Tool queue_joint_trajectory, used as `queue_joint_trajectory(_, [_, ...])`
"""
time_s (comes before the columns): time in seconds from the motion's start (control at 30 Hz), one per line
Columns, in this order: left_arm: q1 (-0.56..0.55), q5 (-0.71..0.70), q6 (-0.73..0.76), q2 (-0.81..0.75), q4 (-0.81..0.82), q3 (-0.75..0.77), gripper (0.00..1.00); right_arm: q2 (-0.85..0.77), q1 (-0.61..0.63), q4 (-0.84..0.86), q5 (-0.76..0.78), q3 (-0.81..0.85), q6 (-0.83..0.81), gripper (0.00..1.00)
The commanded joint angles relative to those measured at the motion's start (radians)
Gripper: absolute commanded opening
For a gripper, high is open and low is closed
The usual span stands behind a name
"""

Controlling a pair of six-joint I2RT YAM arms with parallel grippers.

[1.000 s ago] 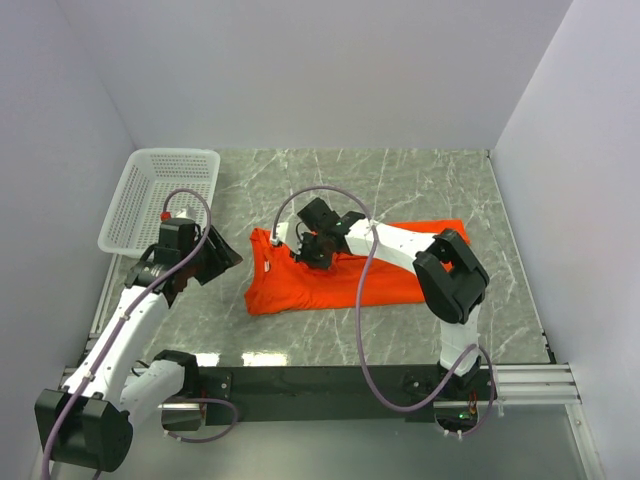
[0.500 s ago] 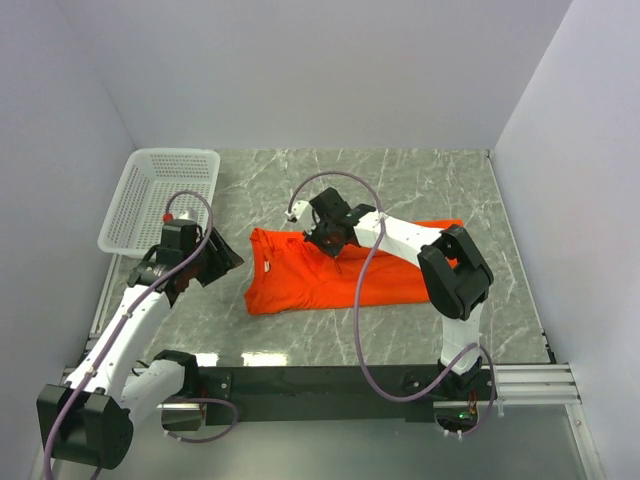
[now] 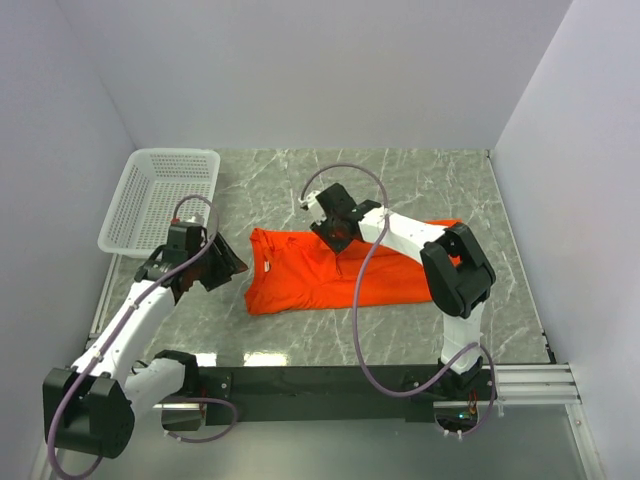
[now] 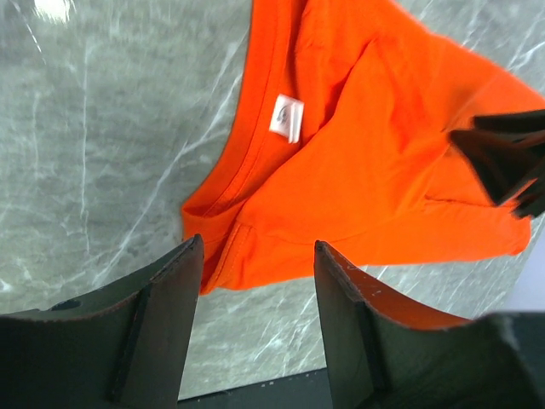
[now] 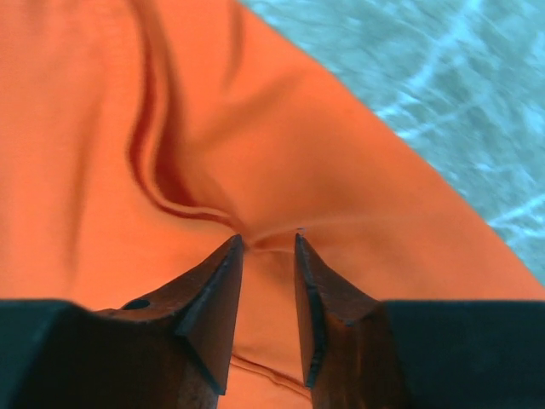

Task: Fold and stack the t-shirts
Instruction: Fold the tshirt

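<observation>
Your right fingers (image 5: 213,294) slightly parted just above the orange t-shirt (image 3: 300,278) (left fingers (image 4: 162,319) wide apart above the counter (image 3: 410,180))

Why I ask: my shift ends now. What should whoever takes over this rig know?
Left claw: open, holding nothing, hovering by the collar end of the t-shirt.
Right claw: partly open and opening, holding nothing, just above the t-shirt near its far edge.
T-shirt: lying creased on the table, white label showing; the basket sits at the far left corner.
Done: at most a partial fold.
Left: finish the fold, then stack.
</observation>
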Motion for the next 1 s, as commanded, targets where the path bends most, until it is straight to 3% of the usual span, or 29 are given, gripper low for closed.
queue_joint_trajectory(0.0, [0.005, 0.045, -0.015, 0.033, 0.045, -0.014, 0.6, -0.008, -0.034, -0.021, 0.026, 0.057, 0.041, 0.4])
queue_joint_trajectory(0.1, [0.003, 0.06, -0.006, 0.081, 0.082, -0.011, 0.59, -0.015, -0.077, -0.048, -0.024, 0.067, 0.027, 0.42])
queue_joint_trajectory(0.23, [0.0, 0.077, 0.036, 0.197, 0.138, 0.027, 0.59, -0.084, -0.125, -0.174, -0.351, 0.09, -0.184, 0.44])
queue_joint_trajectory(0.3, [-0.012, 0.077, 0.051, 0.287, 0.16, 0.072, 0.58, -0.135, -0.157, -0.176, -0.434, 0.063, -0.226, 0.44])
queue_joint_trajectory(0.6, [-0.112, -0.073, 0.13, 0.628, 0.063, 0.339, 0.56, -0.333, -0.252, -0.137, -0.487, -0.081, -0.243, 0.45])
queue_joint_trajectory(0.8, [-0.112, -0.138, 0.133, 0.753, 0.03, 0.46, 0.55, -0.386, -0.312, -0.113, -0.501, -0.143, -0.226, 0.45])
queue_joint_trajectory(0.97, [-0.115, -0.17, 0.13, 0.852, -0.045, 0.563, 0.47, -0.402, -0.338, -0.102, -0.514, -0.161, -0.218, 0.45])
